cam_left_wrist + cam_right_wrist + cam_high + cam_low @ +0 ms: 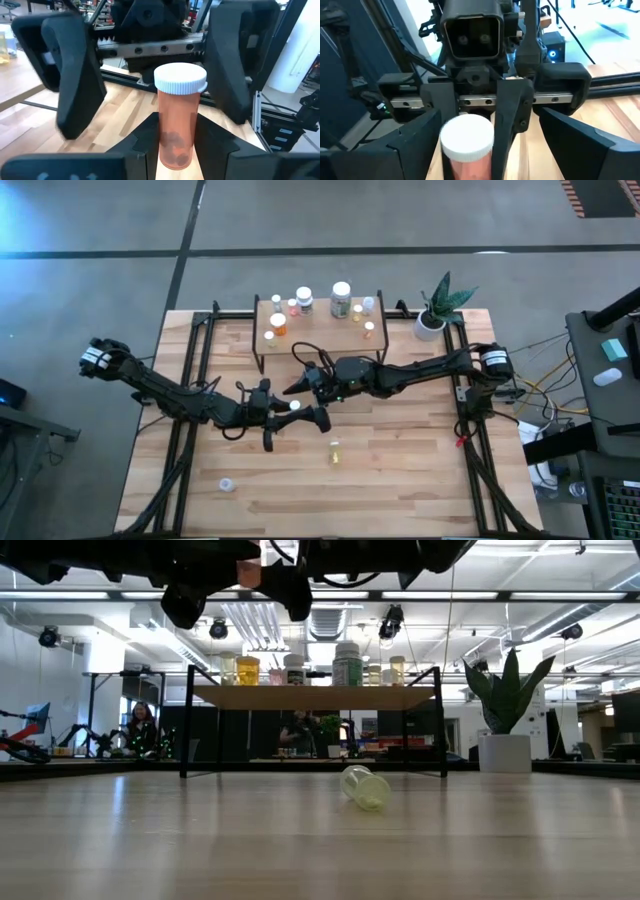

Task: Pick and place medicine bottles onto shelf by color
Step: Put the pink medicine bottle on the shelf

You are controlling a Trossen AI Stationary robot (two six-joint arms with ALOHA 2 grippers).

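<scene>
A pink-orange medicine bottle (176, 120) with a white cap stands upright in my left gripper (297, 413), high over the middle of the table; it also shows in the low view (248, 570). My right gripper (301, 386) faces the left one from the far right. It is open, with its fingers (75, 80) standing wide on either side of the bottle, apart from it. The shelf (320, 340) stands at the far edge on its black legs, with several bottles on top. A yellow bottle (334, 451) lies on its side on the table. My left gripper pinches the bottle's lower body (174, 150) between its two fingers (142, 147), coming roughly level from the table's left. The bottle stands upright with its cap up, lifted clear of the table.
A small white bottle or cap (227, 483) lies near the front left. A white pot with a green plant (433, 315) stands at the far right, beside the shelf. Black frame rails (190, 380) run along both sides of the table. People show in the room behind (140, 725).
</scene>
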